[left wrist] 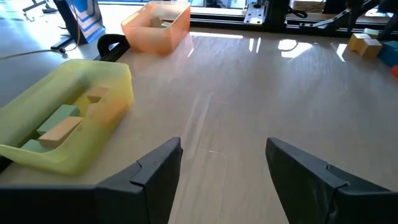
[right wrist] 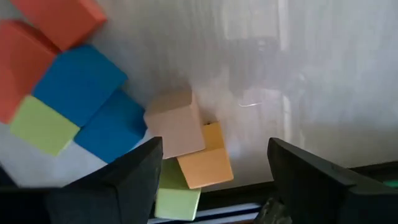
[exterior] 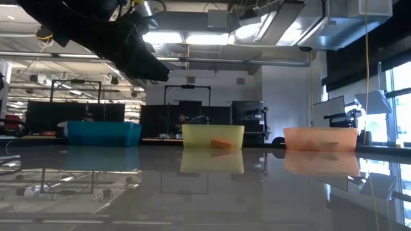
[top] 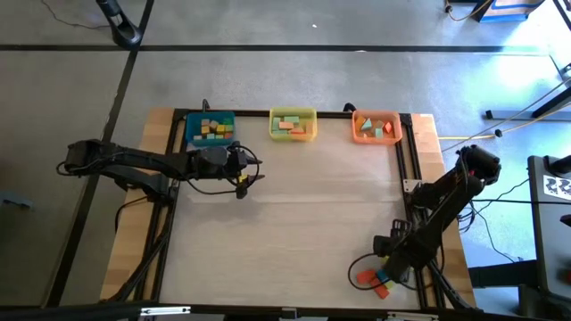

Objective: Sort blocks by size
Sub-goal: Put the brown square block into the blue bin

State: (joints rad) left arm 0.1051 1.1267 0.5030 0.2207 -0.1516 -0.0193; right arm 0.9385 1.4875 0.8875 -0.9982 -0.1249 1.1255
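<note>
A pile of loose blocks (top: 372, 280) lies at the table's near right corner. The right wrist view shows them close: orange-red (right wrist: 59, 18), red (right wrist: 15, 59), two blue (right wrist: 78, 81), two green (right wrist: 43, 127), tan (right wrist: 177, 124) and yellow-orange (right wrist: 208, 162). My right gripper (right wrist: 214, 180) hangs open over the pile, pointing down, with the tan and yellow-orange blocks below its left finger. It touches none of them. My left gripper (left wrist: 224, 168) stands open over bare table near the blue bin (top: 211, 127), holding nothing.
Three bins stand along the far edge: blue, yellow (top: 293, 124) and orange (top: 376, 127), each with blocks inside. A black frame rail (top: 406, 169) runs along the table's right side beside the pile. The wide middle of the table (top: 294, 214) lies bare.
</note>
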